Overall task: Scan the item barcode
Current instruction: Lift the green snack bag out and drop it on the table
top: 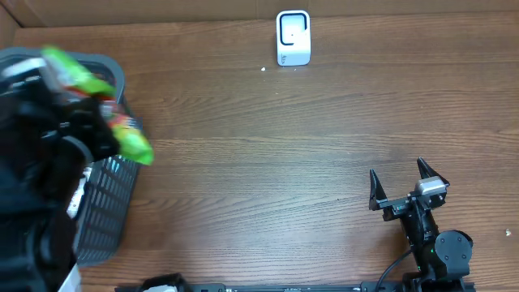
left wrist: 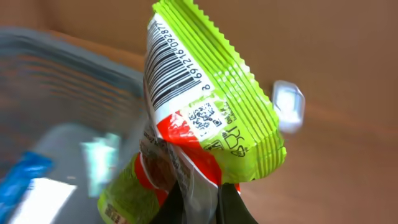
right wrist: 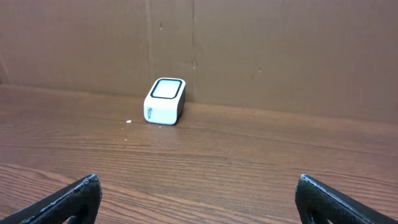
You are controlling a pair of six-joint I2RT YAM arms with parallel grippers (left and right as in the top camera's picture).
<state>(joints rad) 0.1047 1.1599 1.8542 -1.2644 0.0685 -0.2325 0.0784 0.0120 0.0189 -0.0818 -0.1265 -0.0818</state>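
Starting nearest the robot's base: the right gripper [top: 397, 172] hovers low over the near right of the table [top: 284, 162]. Its two black, wedge-shaped fingers [right wrist: 74, 194] are spread wide, with nothing between them.

The left gripper [left wrist: 199, 202] is at the left, clenched on the packet [left wrist: 211, 93]. Dark fingers [left wrist: 234, 206] pinch the packet's lower part, where clear glossy film bunches up. The overhead view shows the packet [top: 134, 146] held above the basket rim, blurred.

Packet condition:
- Material: crinkled, shiny plastic film.
- Colour: lime green with red and white panels.
- Shape: a flat pouch with a zigzag-cut, ribbed end seal on top.
- Markings: a black-on-white barcode [left wrist: 171, 71] runs along one edge below the seal, digits beside it. A small QR code [left wrist: 205, 118] sits just under it.
- Orientation: tilted, with the barcode facing the left wrist camera.

The basket [top: 109, 203] is grey plastic with slotted lattice walls. A blue wrapper [left wrist: 25, 177] lies inside, too blurred to describe further.

The table is brown wood-grain laminate, matte.

The scanner [top: 293, 37] stands at the far edge, well apart from the packet. It is a small white rounded block with a dark-framed window [right wrist: 166, 89] on top.

Plain brown cardboard [right wrist: 280, 50] closes the far side behind the scanner.
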